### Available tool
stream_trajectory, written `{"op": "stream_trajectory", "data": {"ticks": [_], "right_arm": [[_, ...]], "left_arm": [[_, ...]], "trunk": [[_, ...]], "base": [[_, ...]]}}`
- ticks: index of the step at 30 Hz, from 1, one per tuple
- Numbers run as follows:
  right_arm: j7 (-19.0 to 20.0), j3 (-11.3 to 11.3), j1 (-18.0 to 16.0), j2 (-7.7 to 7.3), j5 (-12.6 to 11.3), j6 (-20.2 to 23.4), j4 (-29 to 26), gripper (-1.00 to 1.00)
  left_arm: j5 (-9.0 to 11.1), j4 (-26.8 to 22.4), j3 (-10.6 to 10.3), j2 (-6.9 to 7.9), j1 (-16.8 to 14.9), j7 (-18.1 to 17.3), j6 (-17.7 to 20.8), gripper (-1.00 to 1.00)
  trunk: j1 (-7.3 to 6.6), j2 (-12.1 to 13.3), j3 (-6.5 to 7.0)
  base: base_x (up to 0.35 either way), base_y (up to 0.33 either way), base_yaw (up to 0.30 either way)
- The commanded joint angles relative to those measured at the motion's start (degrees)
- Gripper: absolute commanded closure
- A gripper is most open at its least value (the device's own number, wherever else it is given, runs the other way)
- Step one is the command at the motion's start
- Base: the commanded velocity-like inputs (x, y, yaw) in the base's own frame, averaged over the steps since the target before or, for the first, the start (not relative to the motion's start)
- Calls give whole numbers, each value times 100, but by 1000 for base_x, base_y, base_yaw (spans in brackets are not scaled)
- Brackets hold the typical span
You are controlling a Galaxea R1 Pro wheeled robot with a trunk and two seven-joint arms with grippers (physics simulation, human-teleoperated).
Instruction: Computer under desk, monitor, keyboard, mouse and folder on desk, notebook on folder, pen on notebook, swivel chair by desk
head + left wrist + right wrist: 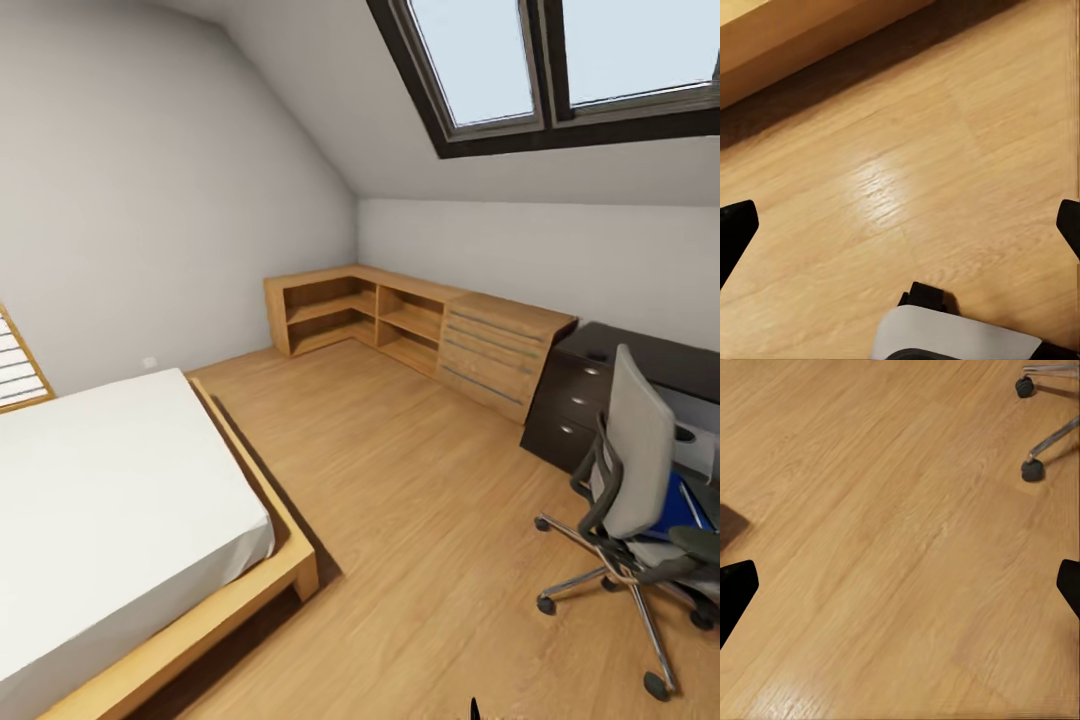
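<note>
Bedroom, wood floor [420, 520], skylight [560, 70] overhead. Chair [635, 480] stands at right, back toward the camera, blue folder [680, 510] lying on its seat. Beyond it the black tabletop [660, 355] with dark drawers [565, 410]; wooden cabinets [420, 320] run along the far wall, bed [110, 500] at left. Left pincer [900, 225] released, fingers wide apart over bare floor near the bed frame. Right pincer [900, 585] likewise released, over floor near two chair castors [1032, 469].

Wooden floor [420, 520] carried bed [120, 500] lower left, low cabinets [420, 320] centre, swivel chair [630, 500] lower right.
</note>
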Motion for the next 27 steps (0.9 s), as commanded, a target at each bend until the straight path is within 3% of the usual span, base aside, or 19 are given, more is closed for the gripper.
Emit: {"op": "stream_trajectory", "data": {"ticks": [1, 7, 21, 27], "right_arm": [[-26, 0, -4, 2, 9, -14, 5, -100], [-15, 8, -3, 2, 23, -16, 18, -100], [-18, 16, -3, 8, 33, -29, 47, -100], [-18, 8, -3, -3, 31, -29, 46, -100]], "left_arm": [[40, 0, -29, 1, -2, 20, -19, -100], [41, 0, -32, 0, -2, 15, -19, -100], [34, 0, -33, 0, -2, 17, -19, -100], [34, 0, -33, 0, -2, 12, -19, -100]], "trunk": [[0, -3, -6], [0, -3, -6], [0, -3, -6], [0, -3, -6]], "base": [[2, 26, -300], [1, 11, -193], [0, 0, -11], [0, 0, -162]]}}
